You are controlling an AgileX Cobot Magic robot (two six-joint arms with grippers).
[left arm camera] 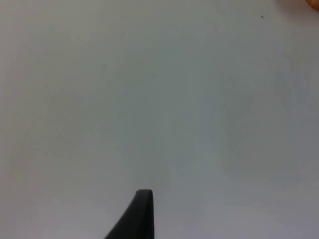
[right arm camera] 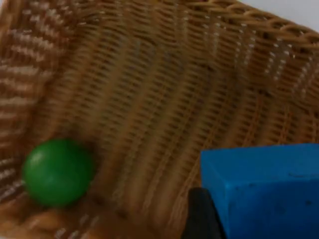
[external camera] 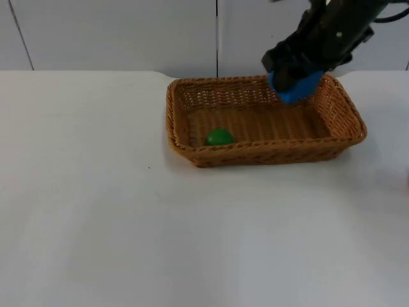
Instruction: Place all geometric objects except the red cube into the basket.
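Note:
A brown wicker basket (external camera: 192, 153) stands on the white table, right of centre. A green ball (external camera: 219, 137) lies inside it near the front left wall, and the right wrist view shows this green ball (right arm camera: 57, 172) on the woven floor (right arm camera: 149, 99). My right gripper (external camera: 291, 80) hangs over the basket's rear right part, shut on a blue block (external camera: 297, 88). Seen from the right wrist, the blue block (right arm camera: 264, 194) sits against a black fingertip (right arm camera: 202, 216) above the basket floor. The left wrist view has one black fingertip (left arm camera: 140, 214) of the left gripper over bare table.
The white table top (external camera: 96, 211) stretches wide to the left and front of the basket. A grey partition wall (external camera: 115, 32) closes the back. A faint reddish sliver (external camera: 407, 182) touches the picture's right edge.

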